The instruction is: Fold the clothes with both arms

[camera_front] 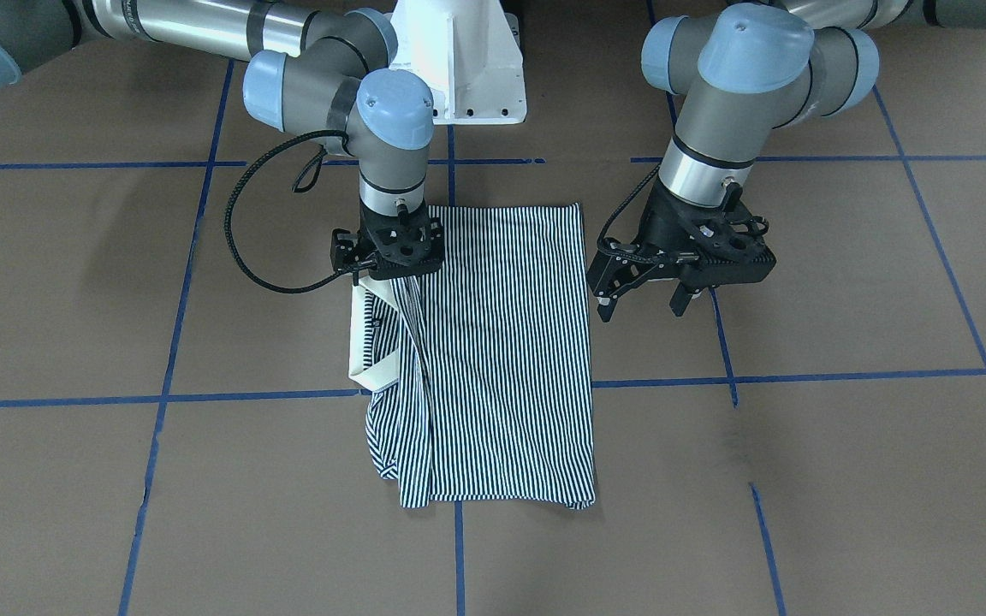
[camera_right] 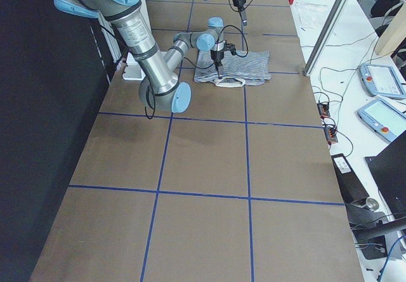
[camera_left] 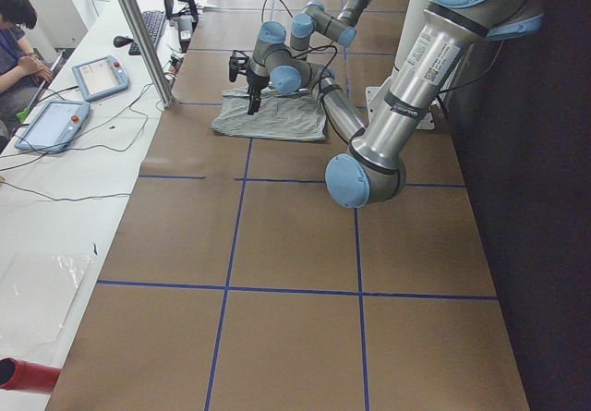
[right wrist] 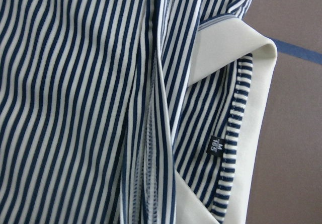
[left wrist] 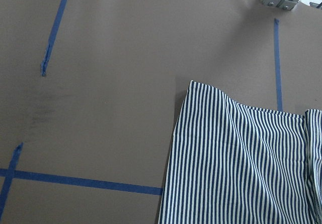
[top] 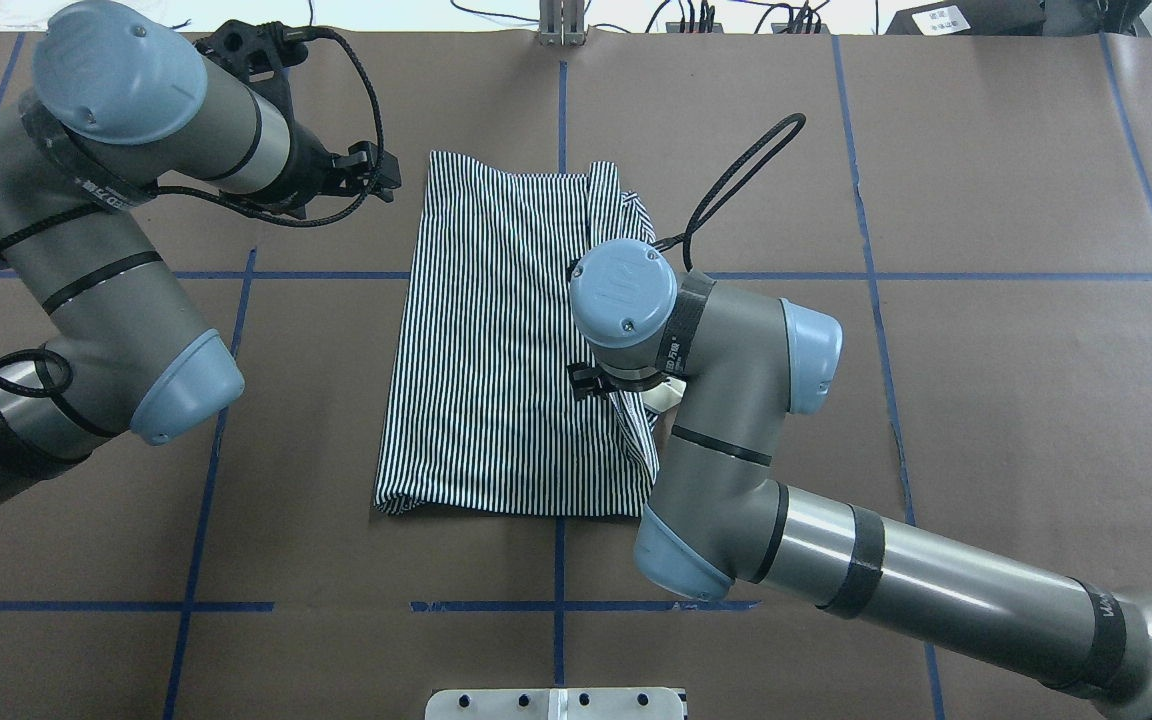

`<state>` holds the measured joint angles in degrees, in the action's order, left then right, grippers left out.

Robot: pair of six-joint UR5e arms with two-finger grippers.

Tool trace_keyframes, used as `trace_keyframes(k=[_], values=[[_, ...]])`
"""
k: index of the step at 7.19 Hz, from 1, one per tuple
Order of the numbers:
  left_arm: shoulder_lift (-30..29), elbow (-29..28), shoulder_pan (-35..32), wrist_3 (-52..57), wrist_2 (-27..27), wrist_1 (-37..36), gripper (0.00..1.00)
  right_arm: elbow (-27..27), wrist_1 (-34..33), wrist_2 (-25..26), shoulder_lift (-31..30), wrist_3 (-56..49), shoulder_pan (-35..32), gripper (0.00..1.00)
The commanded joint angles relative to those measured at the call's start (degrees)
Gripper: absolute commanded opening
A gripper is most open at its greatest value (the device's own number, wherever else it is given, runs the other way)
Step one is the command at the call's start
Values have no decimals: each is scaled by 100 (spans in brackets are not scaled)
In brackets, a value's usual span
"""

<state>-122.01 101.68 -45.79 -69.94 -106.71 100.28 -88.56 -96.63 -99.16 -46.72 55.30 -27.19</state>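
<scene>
While the left gripper [camera_front: 640, 306] hangs with its fingers spread, touching nothing, the shirt [camera_front: 501, 342] lies just beside it in the middle of the table [camera_front: 801, 479], already folded into a long striped rectangle. The right gripper [camera_front: 392, 272] is down over the opposite edge. It is open and empty, just above the cloth next to the collar [camera_front: 365, 355], though its fingertips are hidden under its own body.

The shirt looks light and limp. It will sag and drag instead of holding a shape, and the thin knit may slide over itself and loosen the layers beneath. The cream collar looks stiffer and springs up on its own, so it is a poor place to pinch. I would take hold at the corners of the folded rectangle, one arm at each, gripping through all the layers, and lift both together so the cloth stays taut between them and doesn't bunch in the middle.
</scene>
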Motion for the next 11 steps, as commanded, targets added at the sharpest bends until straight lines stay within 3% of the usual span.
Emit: trace_keyframes(k=[1,8,10,11], values=[[2,-16,0,-2,1,53,100,242,4,-41,146,-1,3,100],[-7,-52,0,-11,1,97,100,252,-250,-59,-38,-10,3,100],[-24,-52,0,-20,1,97,100,-289,-880,-129,-396,-499,-268,100],[-42,-52,9,-46,1,97,100,-859,-1075,-121,-990,-755,-356,100]])
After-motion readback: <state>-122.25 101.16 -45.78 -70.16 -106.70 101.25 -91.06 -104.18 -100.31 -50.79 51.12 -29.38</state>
